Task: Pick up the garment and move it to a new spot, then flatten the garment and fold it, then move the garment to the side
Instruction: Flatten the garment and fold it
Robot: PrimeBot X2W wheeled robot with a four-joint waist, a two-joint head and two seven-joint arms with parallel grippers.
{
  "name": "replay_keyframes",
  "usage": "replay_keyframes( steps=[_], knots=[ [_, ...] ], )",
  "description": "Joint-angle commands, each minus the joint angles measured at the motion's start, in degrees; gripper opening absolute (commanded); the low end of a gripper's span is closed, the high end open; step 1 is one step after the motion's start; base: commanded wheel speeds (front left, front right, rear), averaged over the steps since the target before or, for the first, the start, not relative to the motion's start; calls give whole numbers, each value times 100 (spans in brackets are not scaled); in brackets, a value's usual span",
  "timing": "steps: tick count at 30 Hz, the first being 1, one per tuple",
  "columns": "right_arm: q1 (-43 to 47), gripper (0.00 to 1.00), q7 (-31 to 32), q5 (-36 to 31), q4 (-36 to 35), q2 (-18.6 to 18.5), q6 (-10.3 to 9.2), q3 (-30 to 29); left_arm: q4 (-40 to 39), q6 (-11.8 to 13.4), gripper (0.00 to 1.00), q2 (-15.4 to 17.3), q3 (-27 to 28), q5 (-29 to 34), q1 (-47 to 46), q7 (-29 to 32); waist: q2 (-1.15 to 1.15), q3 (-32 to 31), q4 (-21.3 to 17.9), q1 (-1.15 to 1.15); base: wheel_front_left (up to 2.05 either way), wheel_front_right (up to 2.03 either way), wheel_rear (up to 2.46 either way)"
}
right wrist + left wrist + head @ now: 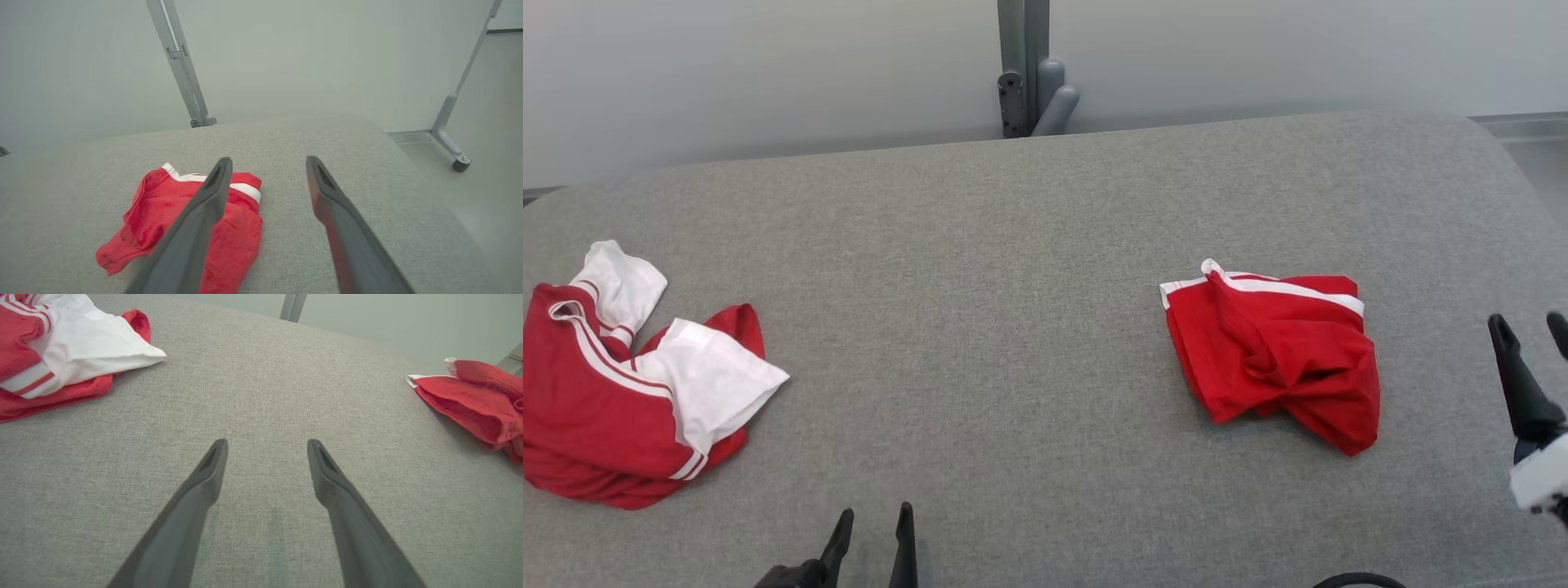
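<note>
**Mia:** What is closest to us?

**Ben:** The left fingers (903, 531). There are two of them, long and dark. They are spread apart with nothing between them, and they point out over the bare grey worktop (1013, 286).

**Mia:** And the right fingers (1511, 367)?

**Ben:** They are spread apart too, and they hold nothing.

**Mia:** Where is the red garment (1274, 351)?

**Ben:** It lies bunched up on the worktop, near the right fingers, on their left side. It does not touch them. It has a white band along its far edge. From the right wrist, one finger stands in front of part of it.

**Mia:** And from the left fingers?

**Ben:** It is well off to their right, and a bit farther out than their tips.

**Mia:** What else is there?

**Ben:** A red and white garment (621, 384), all crumpled. It is well off to the left of the left fingers, by the worktop's left edge. The two garments are well apart, with bare worktop between them.

**Mia:** And farther back?

**Ben:** Past the fingertips, behind the worktop's far edge, a grey post (1025, 65) stands by a pale wall (768, 65). To the right of the right fingers, off the worktop, a grey leg (445, 118) ends in a small wheel (461, 164) on the floor (490, 196).
</note>
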Motion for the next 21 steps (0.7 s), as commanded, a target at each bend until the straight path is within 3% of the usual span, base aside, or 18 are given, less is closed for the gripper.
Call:
replay_keyframes(
  steps=[1,2,9,15,21],
  knots=[
    [234,22,-147,-105,111,325,1,-186,11,-46,100,-56,23,57,107,-17,1,-37,-53,0,0,0,0],
    [372,0,-229,-258,214,456,1,-295,28,-60,100,-69,13,76,111,-17,1,-34,-46,0,0,0,0],
    [339,0,-1013,-1073,1341,1228,0,-690,143,-185,100,-199,25,220,-16,-17,1,14,48,0,0,0,0],
    [-481,0,-1247,-1552,2118,1333,-2,-527,222,-252,100,-174,22,291,-117,-17,1,122,44,0,0,0,0],
    [-1590,0,-1273,-1742,3034,1263,-2,192,335,-340,100,-112,-10,351,-310,-16,1,249,155,0,0,0,0]
  ],
)
